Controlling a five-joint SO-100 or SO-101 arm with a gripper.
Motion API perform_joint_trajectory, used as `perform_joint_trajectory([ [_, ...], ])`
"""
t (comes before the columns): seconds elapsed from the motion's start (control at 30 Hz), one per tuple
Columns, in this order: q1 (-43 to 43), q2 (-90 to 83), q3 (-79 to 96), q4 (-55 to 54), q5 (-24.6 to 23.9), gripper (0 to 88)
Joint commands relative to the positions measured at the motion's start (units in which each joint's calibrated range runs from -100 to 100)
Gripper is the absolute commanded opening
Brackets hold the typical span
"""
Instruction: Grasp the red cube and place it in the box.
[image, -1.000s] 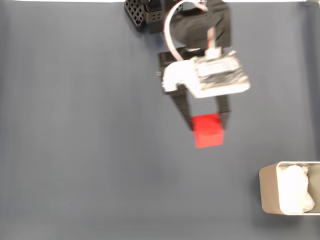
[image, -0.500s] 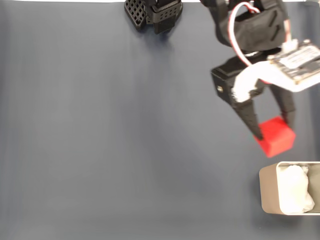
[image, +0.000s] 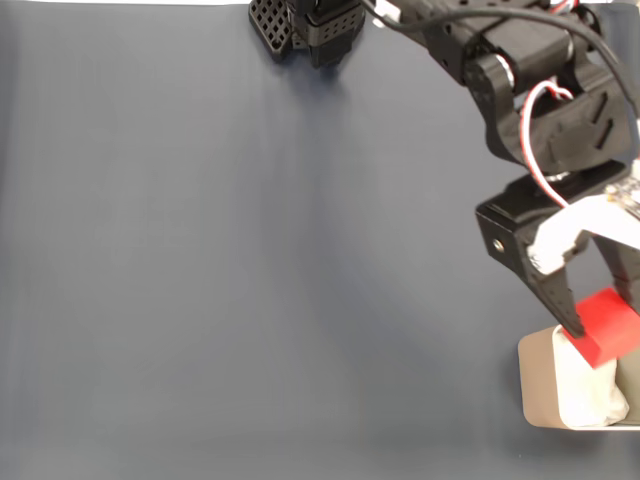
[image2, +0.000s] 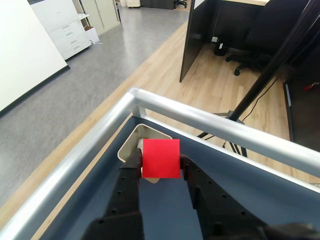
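My gripper (image: 606, 318) is shut on the red cube (image: 608, 325), which hangs in the air over the upper part of the beige box (image: 536, 385) at the lower right of the fixed view. White padding (image: 585, 392) shows inside the box below the cube. In the wrist view the red cube (image2: 160, 158) sits clamped between the two black fingers (image2: 131, 172), and the box (image2: 131, 141) lies just beyond it, partly hidden by the cube.
The dark grey-blue mat (image: 250, 270) covers the table. The arm's black base (image: 310, 25) stands at the top edge. A metal rail (image2: 210, 125) borders the table just past the box in the wrist view.
The gripper has carried the red cube from the middle of the mat rightward and down the fixed view, ending above the box.
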Motion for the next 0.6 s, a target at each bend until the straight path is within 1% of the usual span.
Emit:
perform_joint_trajectory([
  [0.0, -0.6, 2.7, -8.2, -1.3, -0.3, 0.0],
  [0.33, -1.1, 11.4, -15.3, -4.6, 0.0, 0.0],
  [0.57, -2.5, 14.9, -16.8, -5.5, -0.1, 0.0],
])
